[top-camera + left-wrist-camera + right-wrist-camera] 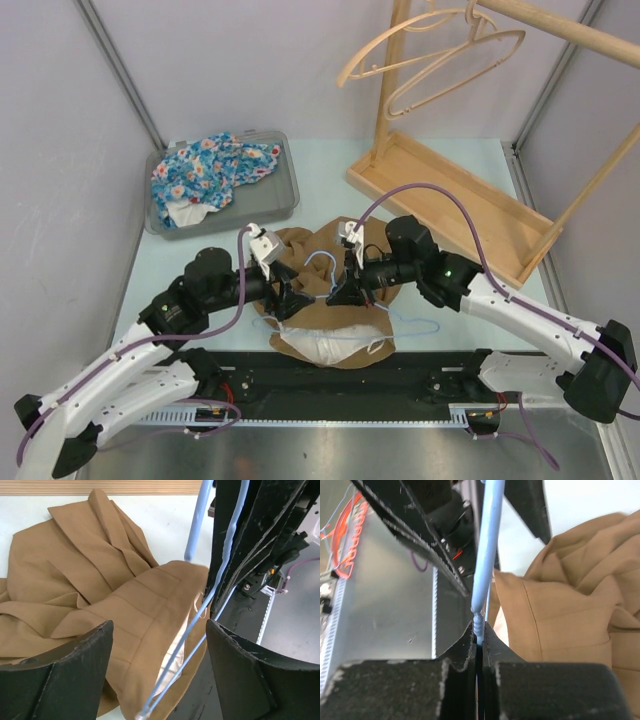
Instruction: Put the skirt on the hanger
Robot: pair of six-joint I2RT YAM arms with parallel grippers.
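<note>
Pinching hanger, right tool, skirt edge beside

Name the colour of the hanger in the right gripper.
Light blue; the hanger shows best in the right wrist view.

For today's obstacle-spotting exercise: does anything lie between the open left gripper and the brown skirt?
Yes: the blue hanger, on which the right gripper is shut, crosses between the open fingers of the left gripper, over the skirt waistband. Nothing else visible.
</note>
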